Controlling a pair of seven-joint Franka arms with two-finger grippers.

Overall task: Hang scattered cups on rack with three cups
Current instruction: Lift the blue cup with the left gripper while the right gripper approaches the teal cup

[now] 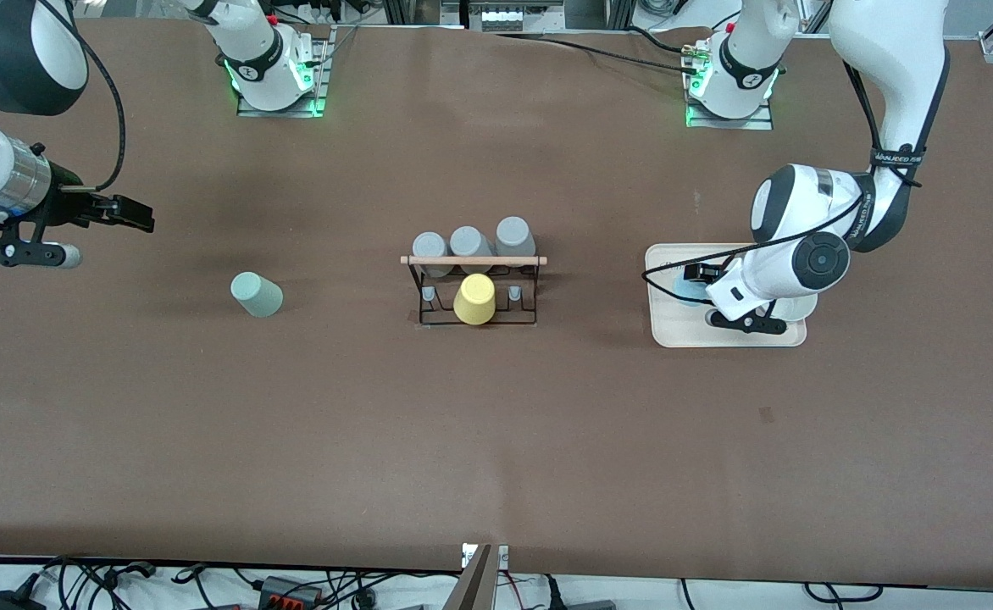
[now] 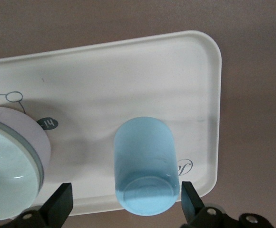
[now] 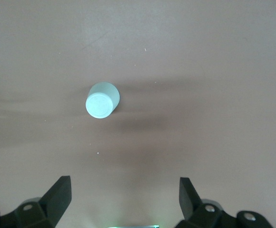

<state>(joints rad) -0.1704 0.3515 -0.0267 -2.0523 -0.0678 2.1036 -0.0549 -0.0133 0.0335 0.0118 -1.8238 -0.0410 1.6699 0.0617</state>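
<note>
The blue cup (image 2: pixel 146 165) stands upside down on the cream tray (image 2: pixel 128 61), toward the left arm's end of the worktop (image 1: pixel 496 440). It looks light, stiff and smooth, so a squeeze across its tapered wall should suit. The left gripper (image 2: pixel 123 202) hangs over it, fingers spread. The green cup (image 1: pixel 256 295) stands inverted on the bare worktop; the right gripper (image 3: pixel 123 197), also spread, waits above. The rack (image 1: pixel 478 292) sits between them.
</note>
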